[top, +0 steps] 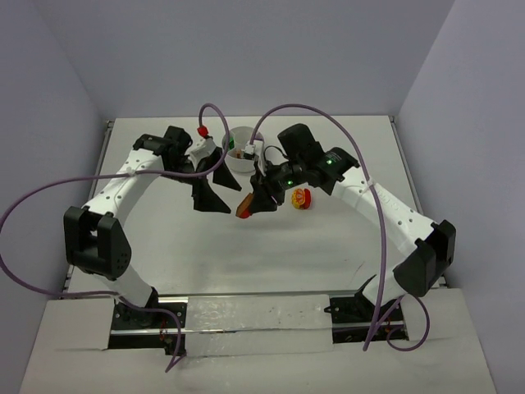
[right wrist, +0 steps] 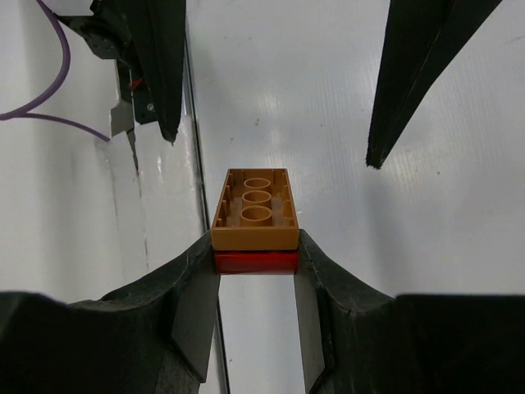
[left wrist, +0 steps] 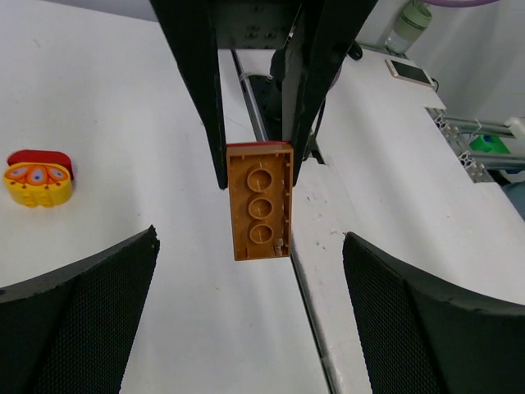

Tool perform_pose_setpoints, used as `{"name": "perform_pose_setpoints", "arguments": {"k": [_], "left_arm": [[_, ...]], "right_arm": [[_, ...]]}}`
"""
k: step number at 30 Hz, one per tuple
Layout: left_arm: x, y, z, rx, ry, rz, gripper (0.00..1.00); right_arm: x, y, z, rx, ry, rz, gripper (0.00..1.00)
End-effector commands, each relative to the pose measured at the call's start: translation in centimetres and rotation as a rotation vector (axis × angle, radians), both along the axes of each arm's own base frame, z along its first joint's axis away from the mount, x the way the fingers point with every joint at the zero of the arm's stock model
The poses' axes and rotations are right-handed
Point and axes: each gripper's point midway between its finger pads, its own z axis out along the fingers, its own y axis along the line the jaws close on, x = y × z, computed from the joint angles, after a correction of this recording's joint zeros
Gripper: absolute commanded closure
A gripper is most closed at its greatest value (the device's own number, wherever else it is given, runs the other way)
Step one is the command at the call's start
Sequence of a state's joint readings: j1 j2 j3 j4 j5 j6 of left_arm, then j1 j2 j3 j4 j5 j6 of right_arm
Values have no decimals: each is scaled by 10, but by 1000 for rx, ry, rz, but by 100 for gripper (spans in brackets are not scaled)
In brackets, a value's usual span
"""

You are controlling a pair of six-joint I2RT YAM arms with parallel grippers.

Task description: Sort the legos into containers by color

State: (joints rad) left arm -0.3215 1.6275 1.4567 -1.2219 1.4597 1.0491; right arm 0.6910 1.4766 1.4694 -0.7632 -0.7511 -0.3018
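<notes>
An orange-brown lego (right wrist: pixel 256 205) stuck to a red lego (right wrist: pixel 256 262) is clamped at its end by my right gripper (right wrist: pixel 256 246), which is shut on the pair. The top view shows this pair (top: pixel 244 212) held just in front of the white bowl (top: pixel 232 161), whose compartments are the containers. My left gripper (left wrist: pixel 250 238) faces the same brick (left wrist: pixel 260 201) with its fingers (left wrist: pixel 90 304) spread wide open on either side, not touching it. A yellow-and-red lego (top: pixel 302 198) lies on the table to the right of the grippers, and shows as (left wrist: pixel 37 176) in the left wrist view.
Small coloured pieces, one green (top: pixel 233 142), sit inside the bowl. Purple cables (top: pixel 287 108) arch over the bowl. A table seam (left wrist: pixel 308 295) runs well in front of the brick. Grey walls close in the table on three sides.
</notes>
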Motion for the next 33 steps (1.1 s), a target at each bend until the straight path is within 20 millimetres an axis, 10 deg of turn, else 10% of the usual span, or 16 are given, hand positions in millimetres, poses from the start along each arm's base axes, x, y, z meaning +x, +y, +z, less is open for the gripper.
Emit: {"name": "perform_pose_setpoints", "arguments": {"k": [1, 18, 33], "left_arm": [[-11, -3, 23, -86, 6, -28, 1], [19, -11, 22, 108, 112, 112, 1], [-6, -24, 44, 30, 42, 127, 8]], "right_arm": [[2, 8, 23, 53, -16, 11, 100], [3, 9, 19, 36, -2, -8, 100], [-12, 6, 38, 90, -4, 37, 100]]}}
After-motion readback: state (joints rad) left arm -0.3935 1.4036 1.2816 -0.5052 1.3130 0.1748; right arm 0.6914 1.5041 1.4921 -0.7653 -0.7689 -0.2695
